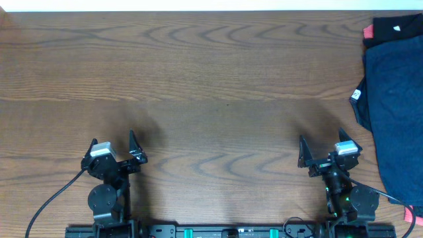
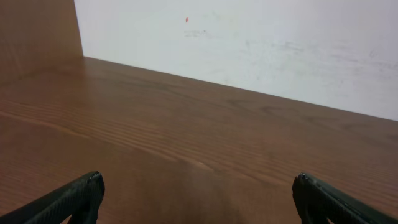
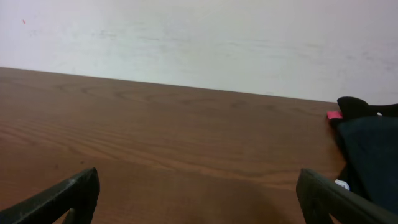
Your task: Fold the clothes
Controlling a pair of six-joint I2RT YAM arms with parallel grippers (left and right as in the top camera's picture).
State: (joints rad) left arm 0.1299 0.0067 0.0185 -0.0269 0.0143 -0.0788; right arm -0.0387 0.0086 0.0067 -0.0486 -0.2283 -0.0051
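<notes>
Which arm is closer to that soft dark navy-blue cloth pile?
Right. The right gripper sits beside the navy-blue cloth pile; the left gripper is far across the wooden table.

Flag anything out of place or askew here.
Nothing is spilled or damaged. The clothes lie piled at the table's right edge, partly out of view: a navy garment with its white label poking out, a black piece behind it.
</notes>
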